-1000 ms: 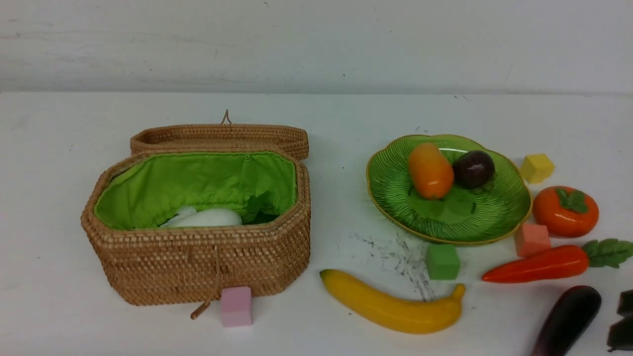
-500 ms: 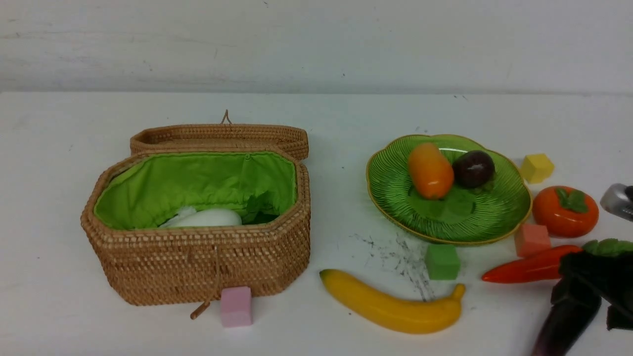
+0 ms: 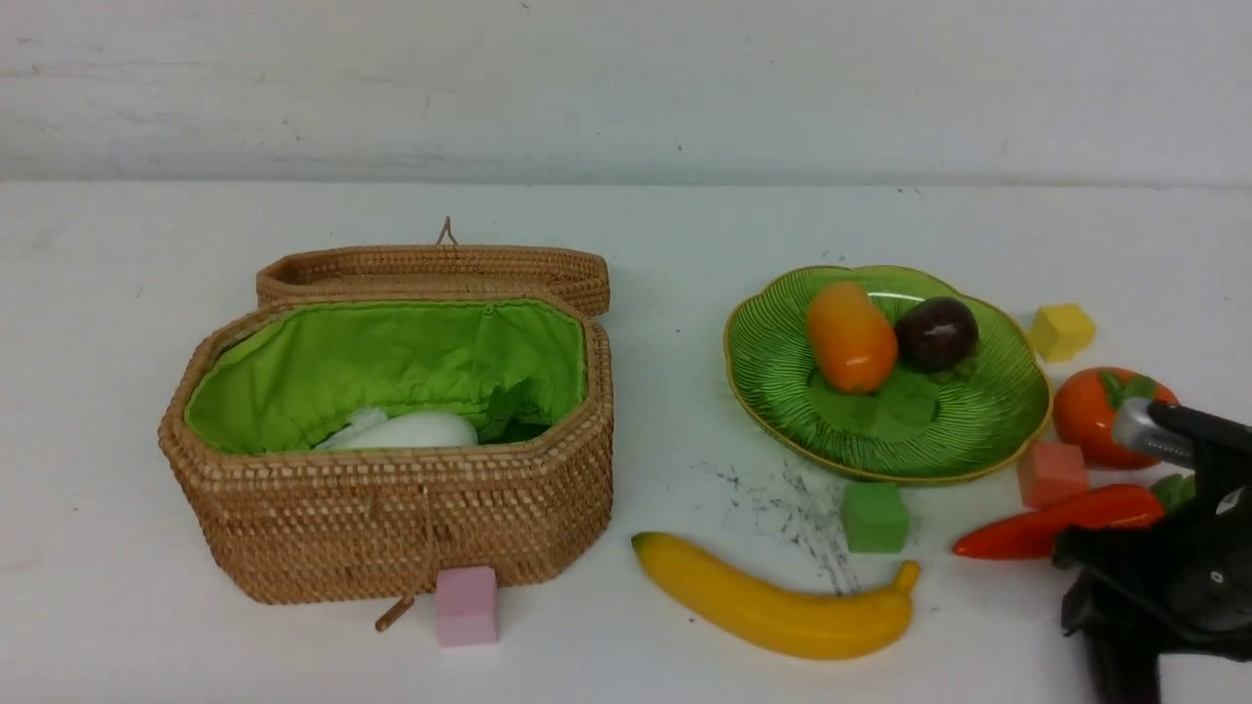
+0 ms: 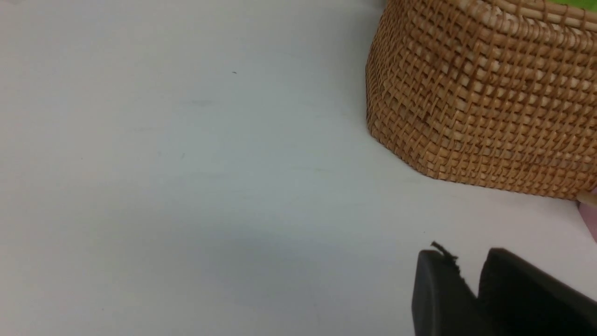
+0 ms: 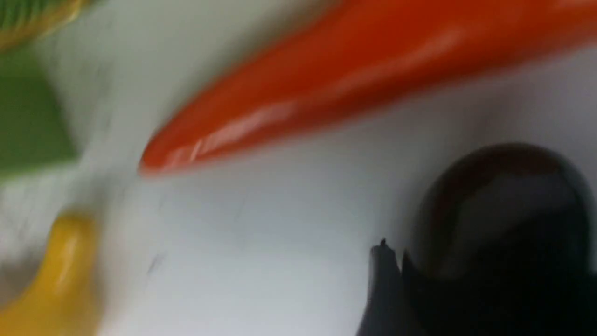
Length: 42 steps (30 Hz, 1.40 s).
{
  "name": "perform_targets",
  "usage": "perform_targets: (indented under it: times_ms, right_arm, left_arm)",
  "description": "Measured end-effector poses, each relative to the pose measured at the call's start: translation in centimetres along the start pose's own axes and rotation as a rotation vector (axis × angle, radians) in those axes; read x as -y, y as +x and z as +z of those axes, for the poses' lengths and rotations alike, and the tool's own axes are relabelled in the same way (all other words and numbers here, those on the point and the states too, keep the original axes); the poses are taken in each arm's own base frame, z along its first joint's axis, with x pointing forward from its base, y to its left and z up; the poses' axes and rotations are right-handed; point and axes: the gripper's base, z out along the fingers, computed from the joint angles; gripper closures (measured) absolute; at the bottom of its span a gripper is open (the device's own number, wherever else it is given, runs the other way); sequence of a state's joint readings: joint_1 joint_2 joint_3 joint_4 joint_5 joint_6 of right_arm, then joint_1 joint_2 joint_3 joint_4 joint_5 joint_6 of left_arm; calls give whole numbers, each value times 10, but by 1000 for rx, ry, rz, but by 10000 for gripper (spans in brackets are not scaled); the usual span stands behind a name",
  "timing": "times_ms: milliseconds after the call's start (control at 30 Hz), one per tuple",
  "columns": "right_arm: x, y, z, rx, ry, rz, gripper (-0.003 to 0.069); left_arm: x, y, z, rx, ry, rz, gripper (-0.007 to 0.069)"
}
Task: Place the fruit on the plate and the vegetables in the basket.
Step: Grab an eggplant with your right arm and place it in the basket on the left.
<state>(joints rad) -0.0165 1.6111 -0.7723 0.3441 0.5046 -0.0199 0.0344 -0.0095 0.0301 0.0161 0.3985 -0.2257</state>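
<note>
Fruit is half sorted: the mango (image 3: 851,337) and the purple ball (image 3: 936,333) lie on the plate (image 3: 782,391), while the banana (image 3: 773,606) and the persimmon (image 3: 1091,416) lie on the worktop (image 3: 685,225). Of the vegetables, only the radish (image 3: 411,431) is in the basket (image 3: 391,528); the carrot (image 3: 1056,523) lies near the plate. The right claw (image 3: 1135,606) has closed on the eggplant (image 5: 503,205), whose dark end shows close against one finger in the wrist view. The left claw (image 4: 471,284) is partly open and empty, near the basket's corner.

Front wide, wrists close, carrot (image 3: 1047,526) shared
</note>
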Motion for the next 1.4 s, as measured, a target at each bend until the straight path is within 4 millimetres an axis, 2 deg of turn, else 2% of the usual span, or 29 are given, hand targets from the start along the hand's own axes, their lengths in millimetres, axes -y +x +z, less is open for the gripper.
perform_targets:
  times_ms: [33, 100, 167, 200, 300, 333, 367, 433, 467, 500, 533, 567, 600, 633, 667, 700, 733, 833, 900, 933, 967, 1033, 1100, 1233, 1333, 1367, 1400]
  right_arm:
    - [-5, -2, -9, -12, -30, -14, 231]
    - [-23, -17, -41, 54, -119, -68, 231]
    - [-50, -36, -84, 183, -237, -165, 231]
    - [-60, -40, -98, 227, -276, -202, 231]
    - [-112, -55, -157, 406, -483, -391, 231]
    - [-120, -56, -164, 428, -510, -418, 231]
    - [-150, -58, -184, 492, -606, -532, 231]
    - [-180, -59, -194, 528, -684, -637, 231]
    - [-202, -58, -195, 539, -723, -710, 231]
    - [-212, -57, -197, 546, -742, -743, 231]
    - [-223, -58, -191, 535, -752, -769, 231]
    - [-249, -57, -179, 510, -776, -823, 231]
    - [-255, -56, -180, 514, -785, -836, 231]
    - [-279, -57, -158, 476, -786, -887, 231]
    - [-293, -55, -147, 463, -787, -921, 231]
    - [-298, -54, -149, 469, -794, -933, 231]
    - [-315, -51, -133, 454, -788, -982, 231]
    - [-357, -37, -120, 498, -782, -1125, 231]
    - [-369, -32, -111, 516, -766, -1170, 231]
    - [-386, -23, -100, 550, -721, -1254, 231]
    - [-388, -22, -100, 560, -717, -1260, 231]
    - [-401, -10, -75, 560, -634, -1343, 231]
    - [-402, -8, -60, 548, -580, -1369, 231]
    - [-399, -16, -44, 549, -498, -1334, 229]
    - [-396, -22, -45, 542, -496, -1282, 184]
    - [-394, -23, -49, 529, -497, -1260, 110]
    - [-392, -24, -51, 519, -495, -1256, 69]
  left_arm:
    - [0, 0, 0, 0, 0, 0, 491]
    - [0, 0, 0, 0, 0, 0, 490]
    - [0, 0, 0, 0, 0, 0, 490]
    - [0, 0, 0, 0, 0, 0, 490]
    - [0, 0, 0, 0, 0, 0, 490]
    - [0, 0, 0, 0, 0, 0, 490]
    - [0, 0, 0, 0, 0, 0, 489]
    - [0, 0, 0, 0, 0, 0, 485]
    - [0, 0, 0, 0, 0, 0, 482]
    - [0, 0, 0, 0, 0, 0, 482]
    - [0, 0, 0, 0, 0, 0, 481]
    - [0, 0, 0, 0, 0, 0, 480]
    - [0, 0, 0, 0, 0, 0, 480]
    - [0, 0, 0, 0, 0, 0, 479]
    - [0, 0, 0, 0, 0, 0, 477]
    - [0, 0, 0, 0, 0, 0, 477]
    - [0, 0, 0, 0, 0, 0, 477]
    - [0, 0, 0, 0, 0, 0, 477]
    - [0, 0, 0, 0, 0, 0, 477]
    - [0, 0, 0, 0, 0, 0, 477]
    - [0, 0, 0, 0, 0, 0, 477]
    - [0, 0, 0, 0, 0, 0, 477]
    - [0, 0, 0, 0, 0, 0, 477]
    - [0, 0, 0, 0, 0, 0, 477]
    - [0, 0, 0, 0, 0, 0, 477]
    - [0, 0, 0, 0, 0, 0, 477]
    - [0, 0, 0, 0, 0, 0, 477]
